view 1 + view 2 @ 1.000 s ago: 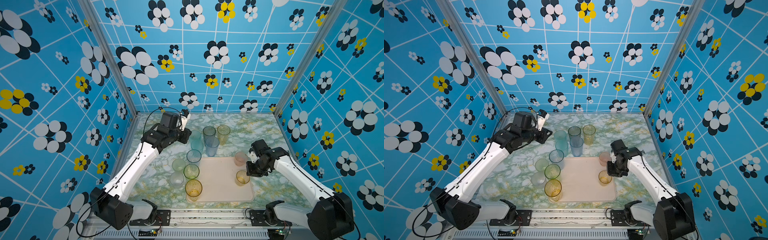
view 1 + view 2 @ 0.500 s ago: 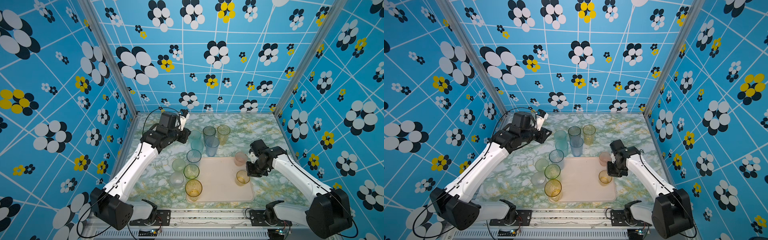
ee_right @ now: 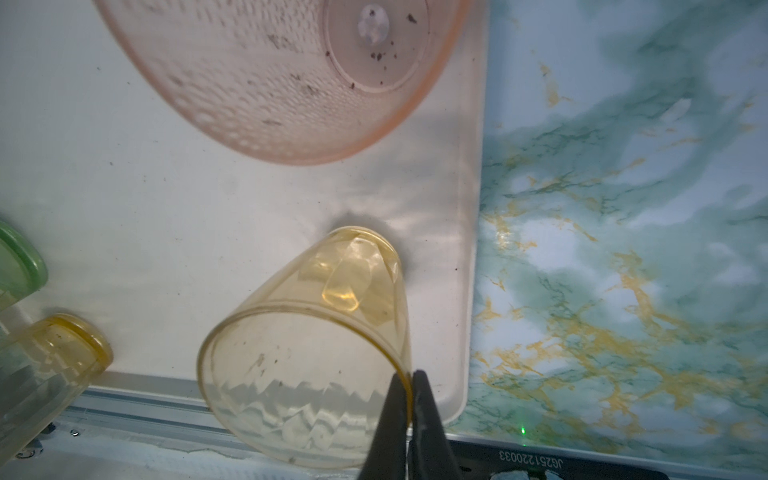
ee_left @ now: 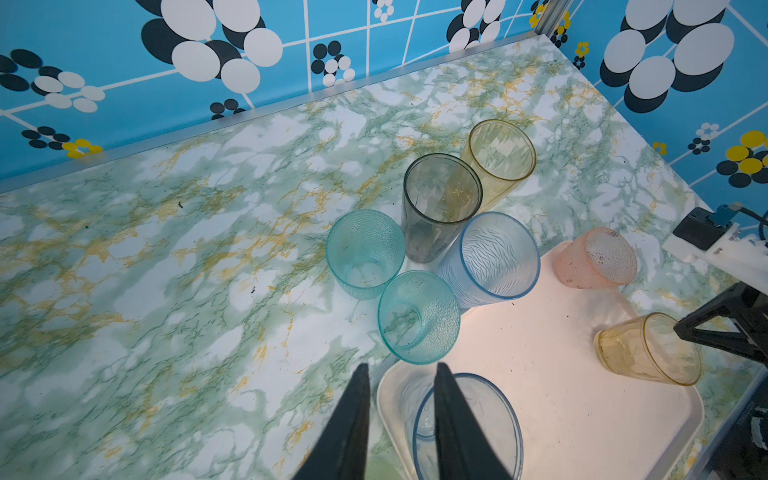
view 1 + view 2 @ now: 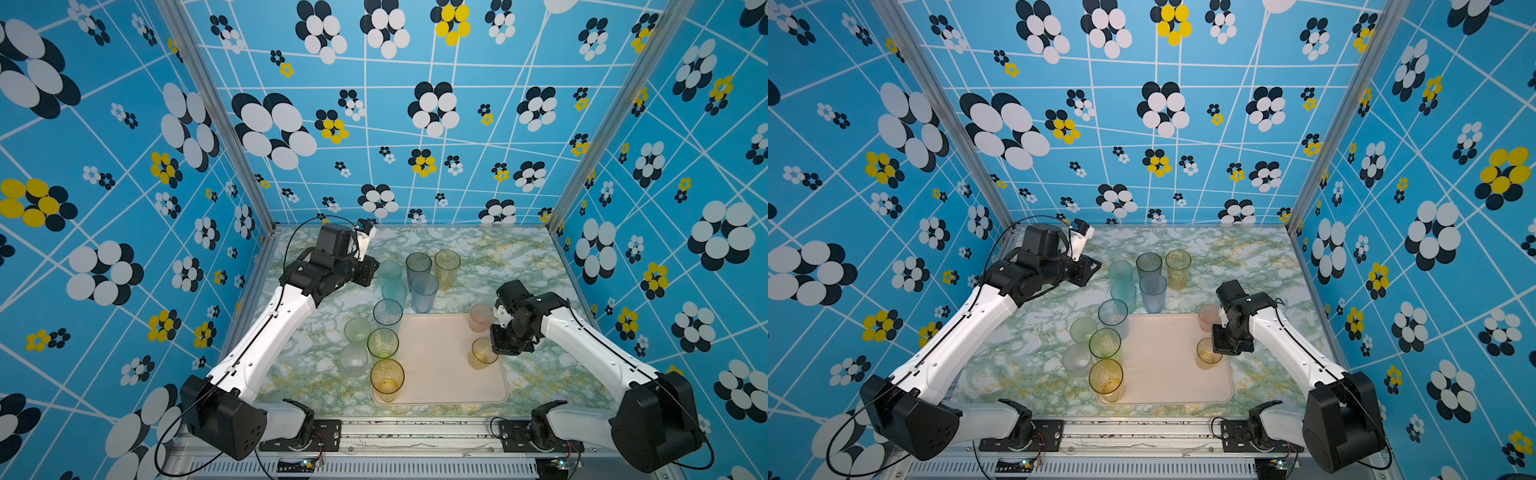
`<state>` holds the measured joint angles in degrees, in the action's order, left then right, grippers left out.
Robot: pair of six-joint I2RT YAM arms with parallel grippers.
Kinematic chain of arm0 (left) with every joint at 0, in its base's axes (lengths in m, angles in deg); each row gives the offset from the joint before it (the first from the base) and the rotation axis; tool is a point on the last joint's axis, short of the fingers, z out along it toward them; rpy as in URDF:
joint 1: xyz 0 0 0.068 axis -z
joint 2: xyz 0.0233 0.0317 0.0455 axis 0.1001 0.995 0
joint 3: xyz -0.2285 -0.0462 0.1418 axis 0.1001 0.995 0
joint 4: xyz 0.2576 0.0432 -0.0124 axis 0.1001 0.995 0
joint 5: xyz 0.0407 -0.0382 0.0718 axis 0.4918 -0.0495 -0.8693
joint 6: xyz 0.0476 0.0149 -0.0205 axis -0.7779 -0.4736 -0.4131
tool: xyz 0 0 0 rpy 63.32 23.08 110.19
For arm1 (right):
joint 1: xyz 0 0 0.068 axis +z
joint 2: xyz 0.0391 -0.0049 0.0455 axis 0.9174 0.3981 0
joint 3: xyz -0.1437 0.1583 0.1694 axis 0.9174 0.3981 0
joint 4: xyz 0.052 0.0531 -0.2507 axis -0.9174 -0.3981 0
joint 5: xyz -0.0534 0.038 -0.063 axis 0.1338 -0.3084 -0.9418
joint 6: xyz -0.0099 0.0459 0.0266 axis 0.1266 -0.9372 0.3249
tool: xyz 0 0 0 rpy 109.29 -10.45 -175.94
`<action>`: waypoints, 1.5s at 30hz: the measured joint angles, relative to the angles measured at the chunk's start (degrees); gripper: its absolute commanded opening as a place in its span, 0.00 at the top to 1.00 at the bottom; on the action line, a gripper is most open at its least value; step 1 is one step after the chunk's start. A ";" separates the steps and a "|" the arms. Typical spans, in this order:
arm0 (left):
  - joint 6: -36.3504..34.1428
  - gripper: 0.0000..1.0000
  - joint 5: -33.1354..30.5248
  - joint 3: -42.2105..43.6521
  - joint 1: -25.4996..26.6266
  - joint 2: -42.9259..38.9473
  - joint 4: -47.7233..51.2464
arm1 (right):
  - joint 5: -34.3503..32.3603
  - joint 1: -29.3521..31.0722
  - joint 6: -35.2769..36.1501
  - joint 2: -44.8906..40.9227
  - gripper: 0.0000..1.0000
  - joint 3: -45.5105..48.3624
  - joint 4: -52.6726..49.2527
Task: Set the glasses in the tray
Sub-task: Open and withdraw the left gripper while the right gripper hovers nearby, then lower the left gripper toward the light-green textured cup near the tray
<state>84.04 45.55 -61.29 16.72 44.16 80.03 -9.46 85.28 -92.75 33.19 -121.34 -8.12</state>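
Observation:
The cream tray (image 5: 436, 374) (image 5: 1163, 374) lies at the front middle of the table. A short orange glass (image 5: 482, 353) (image 3: 307, 332) stands on the tray near its right rim. My right gripper (image 5: 493, 352) (image 3: 409, 374) is shut on this glass's rim, one finger inside and one outside. A short pink glass (image 5: 481, 318) (image 3: 270, 83) sits at the tray's far right corner. My left gripper (image 5: 372, 272) (image 4: 402, 365) hovers open beside a teal glass (image 5: 389, 270), holding nothing. A blue-rimmed glass (image 4: 465, 428) stands in the tray's far left corner.
Grey (image 5: 418, 266), amber (image 5: 447, 264), blue (image 5: 424, 293) and a second teal glass (image 5: 394, 291) cluster behind the tray. Pale green (image 5: 356, 330), green (image 5: 382, 344), clear (image 5: 353, 359) and amber (image 5: 387, 378) glasses line its left rim. Patterned walls enclose three sides.
My right gripper's jaws have closed onto the orange glass's rim. Both arms have stayed almost where they were, and no glass has shifted.

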 measured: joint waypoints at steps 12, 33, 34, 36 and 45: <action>0.00 0.71 0.02 0.00 -0.02 0.00 0.00 | -4.63 0.00 -1.42 -1.73 0.94 -1.27 -1.09; -0.04 0.71 0.04 1.05 -1.05 -0.33 0.02 | -7.98 0.00 -1.60 1.53 0.94 -2.67 1.79; -0.04 0.71 0.04 1.07 -1.14 -0.37 0.04 | -7.98 0.00 -1.60 1.79 0.94 -2.69 1.88; -0.04 0.71 0.02 1.07 -1.40 -0.55 0.07 | -7.98 0.00 -1.60 2.01 0.94 -2.71 1.99; -0.09 0.70 0.00 1.81 -2.25 -1.84 0.46 | -8.00 -0.39 -1.57 2.01 0.91 -2.71 1.99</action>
<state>83.95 45.55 -59.48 14.46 42.32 80.49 -17.46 84.89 -94.32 35.20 -124.05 -6.14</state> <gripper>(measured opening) 0.297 0.076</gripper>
